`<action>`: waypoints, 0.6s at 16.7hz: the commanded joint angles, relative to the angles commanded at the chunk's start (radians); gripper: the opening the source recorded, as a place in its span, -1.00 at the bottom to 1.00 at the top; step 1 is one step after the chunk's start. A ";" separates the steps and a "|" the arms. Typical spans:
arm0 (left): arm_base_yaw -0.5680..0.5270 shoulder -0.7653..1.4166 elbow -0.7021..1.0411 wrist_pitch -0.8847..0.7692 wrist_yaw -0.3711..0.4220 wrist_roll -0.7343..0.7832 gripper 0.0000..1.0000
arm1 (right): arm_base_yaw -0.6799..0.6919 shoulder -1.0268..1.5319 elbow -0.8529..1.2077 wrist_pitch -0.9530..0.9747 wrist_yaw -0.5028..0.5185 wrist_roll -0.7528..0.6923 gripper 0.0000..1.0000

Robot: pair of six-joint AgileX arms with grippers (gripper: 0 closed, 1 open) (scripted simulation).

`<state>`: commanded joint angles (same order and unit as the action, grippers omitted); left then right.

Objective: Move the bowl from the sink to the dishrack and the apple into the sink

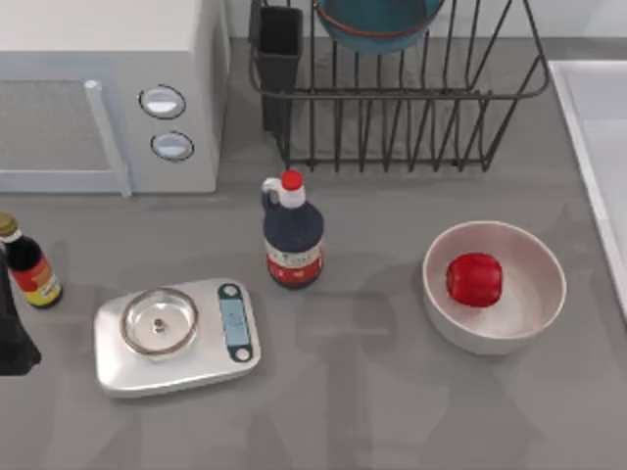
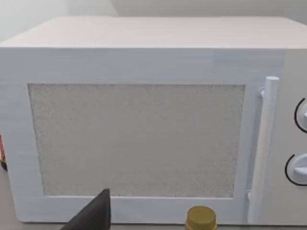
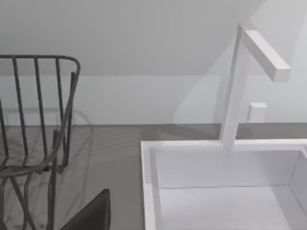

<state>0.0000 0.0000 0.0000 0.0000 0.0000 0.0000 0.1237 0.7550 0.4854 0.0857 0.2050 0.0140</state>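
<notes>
The left gripper (image 1: pixel 15 338), state unclear, sits far from the apple (image 1: pixel 475 279) in the white bowl (image 1: pixel 534 313); the blue bowl (image 1: pixel 377 24) is racked. Grip the apple squarely, I'd say.

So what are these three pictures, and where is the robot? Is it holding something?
These come from a pretend, computer-drawn kitchen with a two-armed robot. One picture looks straight down at the table. The other two come from little cameras on the robot's wrists. The dark shape at the top view's left edge is part of the left arm.

On the table are a microwave, a black dishrack with a blue bowl already in it, a dark bottle with a red cap, a small sauce bottle, a kitchen scale and a white bowl with a red apple inside. The sink is at the right edge.

The left wrist camera faces the microwave; the right one looks at the sink and its tap. Nothing seems to be held: the apple is still waiting to go into the sink.
</notes>
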 joint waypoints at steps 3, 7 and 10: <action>0.000 0.000 0.000 0.000 0.000 0.000 1.00 | -0.067 -0.320 -0.189 -0.063 -0.086 -0.004 1.00; 0.000 0.000 0.000 0.000 0.000 0.000 1.00 | -0.113 -0.614 -0.386 -0.093 -0.168 -0.010 1.00; 0.000 0.000 0.000 0.000 0.000 0.000 1.00 | -0.123 -0.729 -0.467 -0.089 -0.199 -0.013 1.00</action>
<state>0.0000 0.0000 0.0000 0.0000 0.0000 0.0000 0.0005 0.0262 0.0180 -0.0031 0.0060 0.0008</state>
